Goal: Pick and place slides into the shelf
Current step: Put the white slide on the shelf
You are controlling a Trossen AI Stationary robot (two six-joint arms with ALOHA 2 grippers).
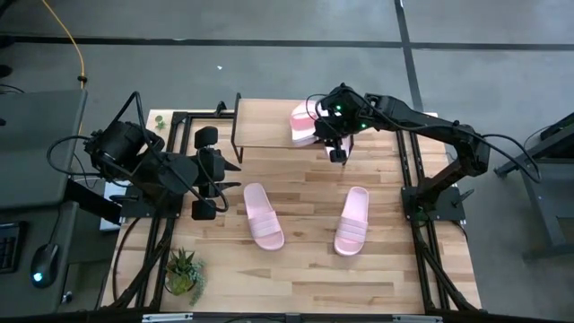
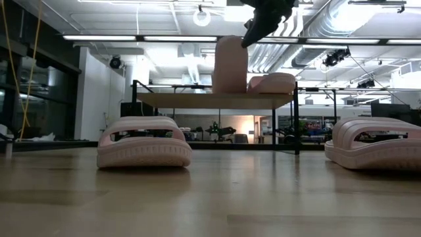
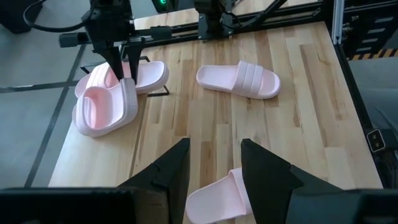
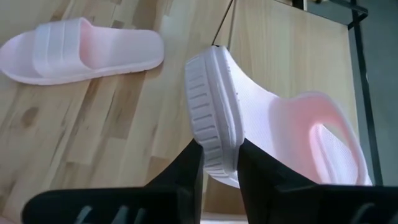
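Table [image 1: 296, 269]: wooden top carrying everything, both arms over it.
Shelf [image 1: 265, 135]: far middle of the table, plank top on black legs.
Left gripper [image 1: 231, 177]: left side, near the shelf's left end, fingers apart, holding nothing.
Right gripper [image 4: 217, 163]: above the shelf's right end, fingers clamped on the sole edge of a tilted slide.
Held slide [image 4: 273, 124]: tipped up on its edge over the shelf's right end.
Fourth slide [image 2: 273, 83]: lying on the shelf top, just beside the held one.
Left slide [image 1: 263, 215]: flat on the table, near middle.
Right slide [image 1: 352, 221]: flat on the table, right of the left slide, well apart.
Plant [image 1: 184, 271]: near-left corner.
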